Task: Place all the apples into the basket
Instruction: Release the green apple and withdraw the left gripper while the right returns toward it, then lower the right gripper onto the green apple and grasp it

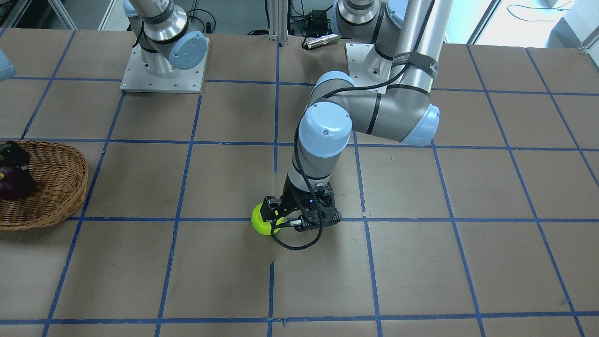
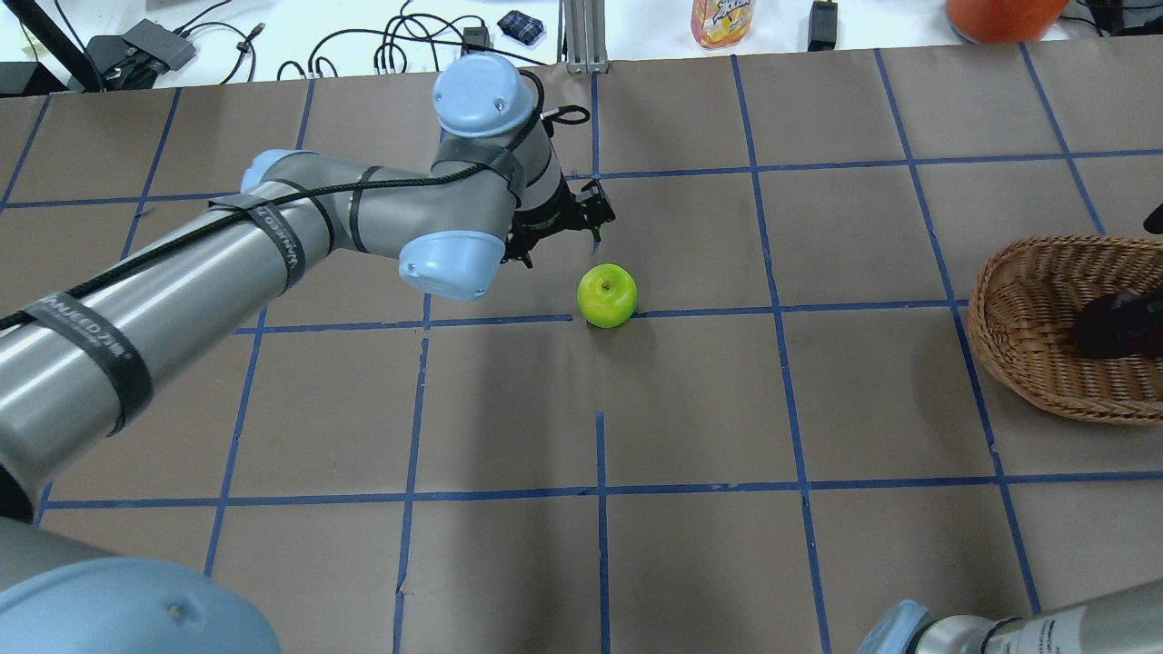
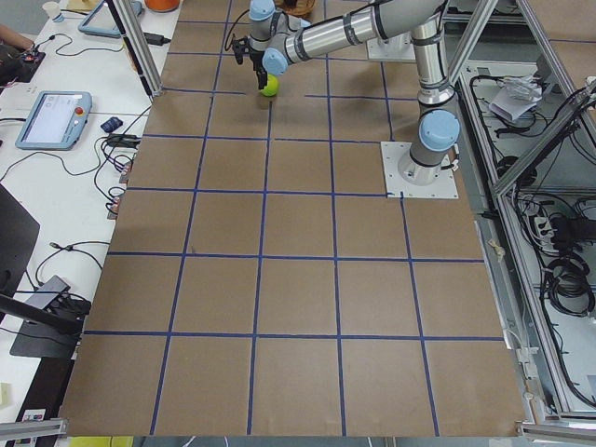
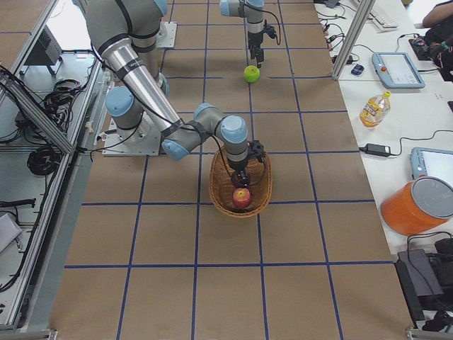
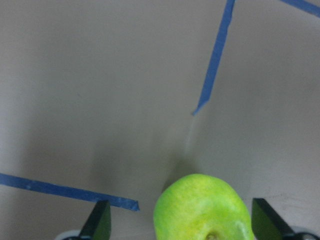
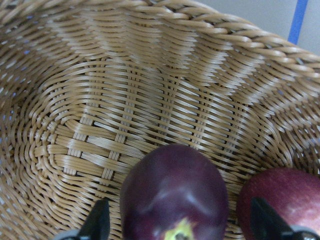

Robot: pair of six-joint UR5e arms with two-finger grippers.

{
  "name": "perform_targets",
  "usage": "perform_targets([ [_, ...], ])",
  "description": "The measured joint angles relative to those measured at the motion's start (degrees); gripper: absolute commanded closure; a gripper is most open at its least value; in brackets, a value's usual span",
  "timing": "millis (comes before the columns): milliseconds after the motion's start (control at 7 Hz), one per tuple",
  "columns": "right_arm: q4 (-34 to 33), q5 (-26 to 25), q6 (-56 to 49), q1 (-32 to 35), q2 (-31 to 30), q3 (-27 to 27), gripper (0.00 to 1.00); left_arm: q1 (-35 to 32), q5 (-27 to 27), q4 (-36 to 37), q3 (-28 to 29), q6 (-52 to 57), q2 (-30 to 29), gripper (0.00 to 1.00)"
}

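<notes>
The lime green apple (image 2: 607, 295) sits on the table near the centre. My left gripper (image 1: 277, 218) is open right at it, and in the left wrist view the apple (image 5: 202, 207) lies between the spread fingertips (image 5: 100, 222). The wicker basket (image 2: 1027, 309) stands at the table's right side. The dark purple apple (image 6: 172, 190) and the red apple (image 6: 280, 200) lie inside it. My right gripper (image 4: 243, 176) hangs open just over the purple apple, with its fingers (image 6: 265, 222) apart from it on both sides.
The table is brown paper with a blue tape grid (image 2: 600, 318). A bottle (image 2: 722, 18), cables and an orange container (image 2: 999, 14) lie beyond the far edge. The left arm's wrist (image 2: 454, 263) hangs over the table beside the green apple.
</notes>
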Motion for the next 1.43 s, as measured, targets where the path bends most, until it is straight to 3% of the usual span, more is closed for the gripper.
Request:
perform_targets([
  [429,5.43,2.45,8.72,5.74,-4.64,-0.02,0.00,11.00,0.54,-20.24,2.14,15.72,12.29,0.00],
  [714,8.81,2.31,25.34,18.21,-6.52,-0.08,0.00,14.51,3.96,-29.92,2.94,20.84,21.80,0.00],
  [1143,9.20,2.28,57.64,40.09,-5.38,-3.71,0.00,15.99,5.10,-33.12,0.25,22.36,27.25,0.00],
  [1429,8.77,2.57,76.76,52.13,1.02,-11.02,0.00,16.61,5.05,-32.86,0.25,22.50,27.84,0.00],
])
